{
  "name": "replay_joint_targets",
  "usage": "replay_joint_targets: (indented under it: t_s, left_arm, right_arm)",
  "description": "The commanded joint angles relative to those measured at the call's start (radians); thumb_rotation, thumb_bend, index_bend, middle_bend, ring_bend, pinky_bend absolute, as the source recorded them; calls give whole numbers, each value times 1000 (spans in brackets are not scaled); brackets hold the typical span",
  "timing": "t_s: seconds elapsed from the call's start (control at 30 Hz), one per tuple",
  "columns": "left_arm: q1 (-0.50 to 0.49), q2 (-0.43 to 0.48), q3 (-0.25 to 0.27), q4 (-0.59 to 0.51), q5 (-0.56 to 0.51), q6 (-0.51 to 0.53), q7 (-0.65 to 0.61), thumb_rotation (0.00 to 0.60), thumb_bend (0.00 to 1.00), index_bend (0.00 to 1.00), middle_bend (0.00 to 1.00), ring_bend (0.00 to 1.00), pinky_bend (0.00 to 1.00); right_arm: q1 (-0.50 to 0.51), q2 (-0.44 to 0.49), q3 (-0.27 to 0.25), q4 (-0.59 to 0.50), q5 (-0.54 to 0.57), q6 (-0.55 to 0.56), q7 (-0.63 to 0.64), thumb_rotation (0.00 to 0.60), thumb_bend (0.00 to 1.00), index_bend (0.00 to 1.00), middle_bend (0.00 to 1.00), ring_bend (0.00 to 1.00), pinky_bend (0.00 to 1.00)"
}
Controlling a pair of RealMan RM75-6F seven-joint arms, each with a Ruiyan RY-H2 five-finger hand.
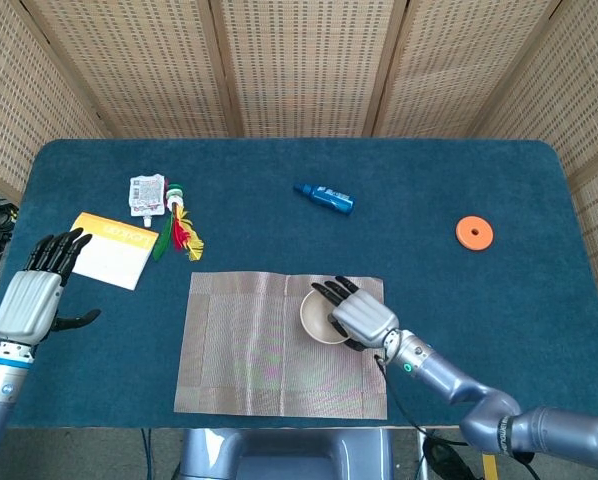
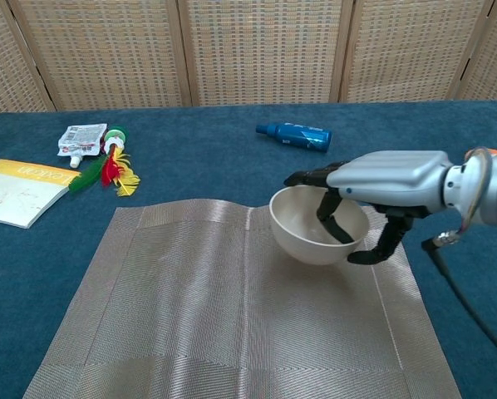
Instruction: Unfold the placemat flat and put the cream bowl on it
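The grey woven placemat lies spread flat at the front middle of the blue table. My right hand grips the cream bowl by its rim, fingers inside and thumb outside, over the mat's right half. The bowl is upright and low over the mat; whether it touches is unclear. My left hand hovers open at the table's left edge, holding nothing; the chest view does not show it.
A blue bottle lies at the back middle. An orange disc sits to the right. A yellow-and-white booklet, a white pouch and coloured feathers lie at the left.
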Motion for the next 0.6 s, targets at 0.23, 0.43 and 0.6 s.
replay_joint_targets:
  t_s: [0.23,0.43,0.6]
  left_arm:
    - [-6,-8,-4,4,-13,-20,12,600,0,0,0,0,0]
    - [-9,-12,-9,5,-21,-27,18,600,0,0,0,0,0]
    - [-10,-14,-11,7,-24,-32,18,600,0,0,0,0,0]
  right_arm:
    - [48,-78,-9,10,48,-17,-65,600,509,722,0,0,0]
    - [71,-122,-18,14,54,-17,-88,600,505,712,0,0,0]
    - [88,-153,-29,30,47,-17,-99,600,178,143,0,0,0]
